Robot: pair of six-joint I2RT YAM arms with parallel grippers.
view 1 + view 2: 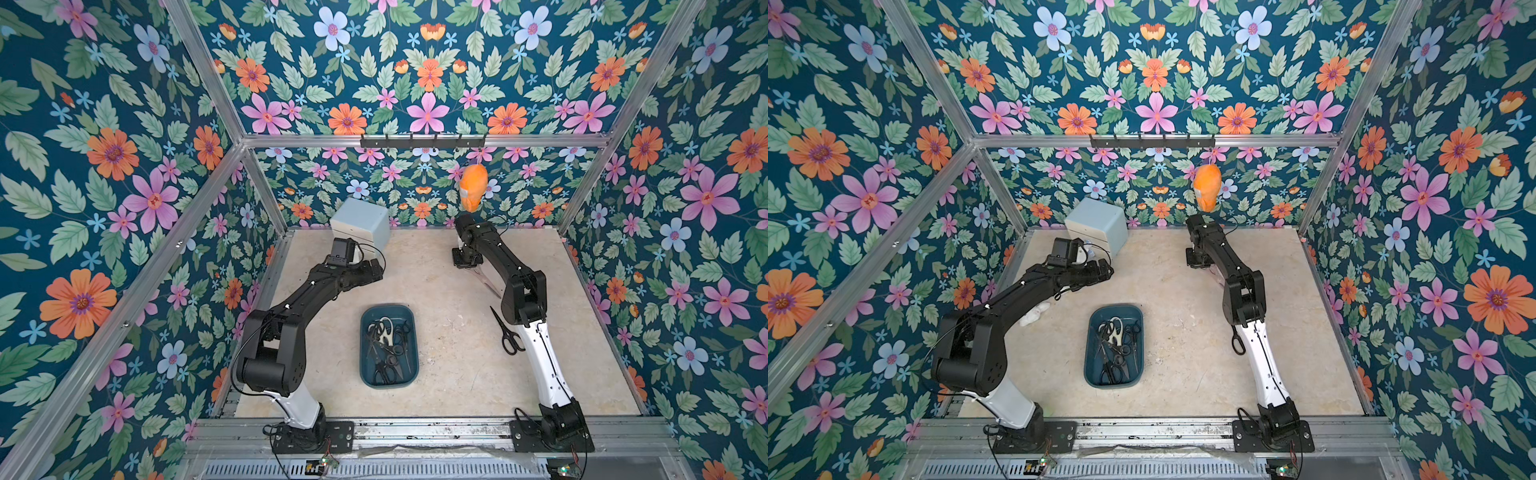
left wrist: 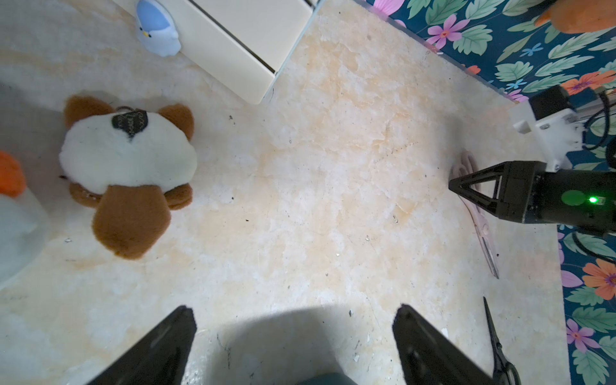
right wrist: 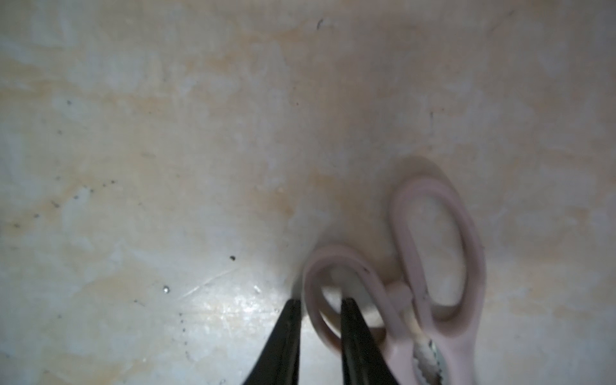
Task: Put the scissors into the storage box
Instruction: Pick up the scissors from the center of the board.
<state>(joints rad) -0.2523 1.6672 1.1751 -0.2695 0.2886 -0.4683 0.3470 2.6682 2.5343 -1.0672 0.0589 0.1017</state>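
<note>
**Pink scissors straddled, one black pair loose, the rest boxed**

Nearest, midway along the pale marbled counter point(image 1: 436, 332) and closer to its near edge, sits the dark teal shallow rectangular plastic storage box point(image 1: 389, 308). In it lies a jumbled heap of steel-bladed scissors point(image 1: 388, 345), mostly black-handled, with one cream-handled pair.

Further back, toward the right edge, a slim black-handled pair of scissors point(image 1: 503, 328) lies flat on the counter just beside the right arm's white link. Its tips point toward the far edge.

Beyond that, toward the far right corner, a pale pink plastic-handled pair of scissors point(image 3: 403, 293) lies on the counter. The right pincer point(image 3: 320, 301) is down at its smaller finger loop, one finger inside the loop and one outside, nearly together. Whether they clamp the rim, I cannot tell.

Toward the far left corner, the left pincer point(image 2: 293, 310) hangs above bare counter, spread wide and empty, just in front of the light-blue cube-shaped drawer cabinet point(image 1: 365, 224).
</note>
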